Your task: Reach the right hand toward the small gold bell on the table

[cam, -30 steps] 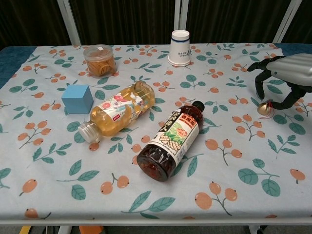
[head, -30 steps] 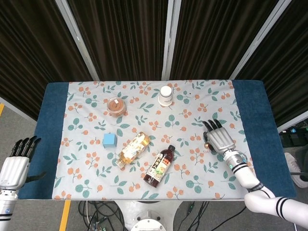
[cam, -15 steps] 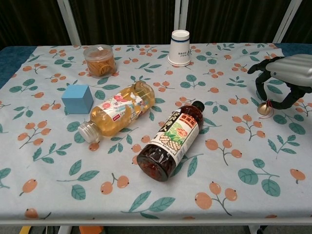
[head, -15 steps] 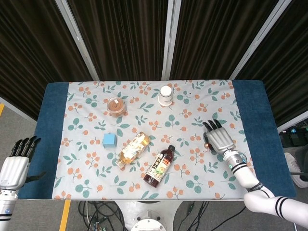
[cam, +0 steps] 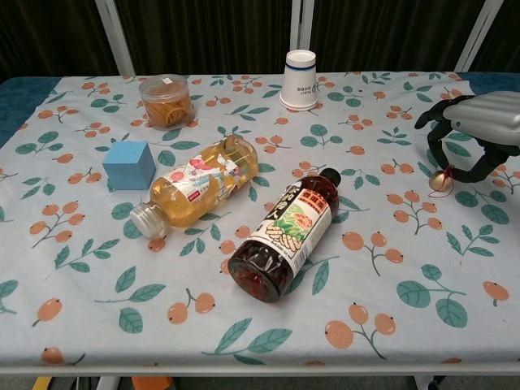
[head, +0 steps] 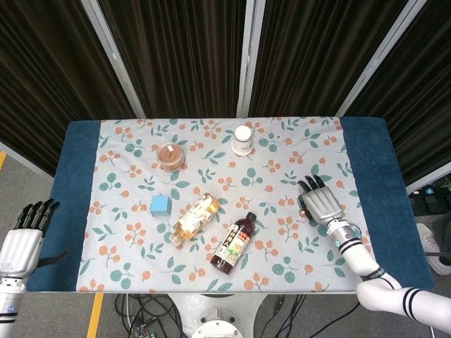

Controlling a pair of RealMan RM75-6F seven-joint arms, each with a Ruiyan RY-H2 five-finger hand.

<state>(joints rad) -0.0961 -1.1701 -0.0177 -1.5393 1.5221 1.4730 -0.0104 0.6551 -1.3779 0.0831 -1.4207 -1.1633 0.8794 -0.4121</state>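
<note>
The small gold bell (cam: 441,181) stands on the floral cloth at the table's right side; the head view shows it as a small spot (head: 301,210) at the hand's left edge. My right hand (cam: 479,122) arches over it, with dark fingers (cam: 431,146) curving down on the bell's left and the thumb coming down on its right. The bell sits between them on the cloth, and I see no clear contact. In the head view the right hand (head: 322,202) lies palm down beside the bell. My left hand (head: 25,239) hangs off the table's left edge, fingers apart and holding nothing.
A dark sauce bottle (cam: 284,236) and a yellow drink bottle (cam: 195,183) lie mid-table. A blue cube (cam: 128,165), a jar of snacks (cam: 166,100) and an upturned white cup (cam: 300,79) stand further back. The blue table border (head: 370,176) runs to the right of the hand.
My right hand has shifted very slightly to the right over the bell. The bell and the left hand have stayed put.
</note>
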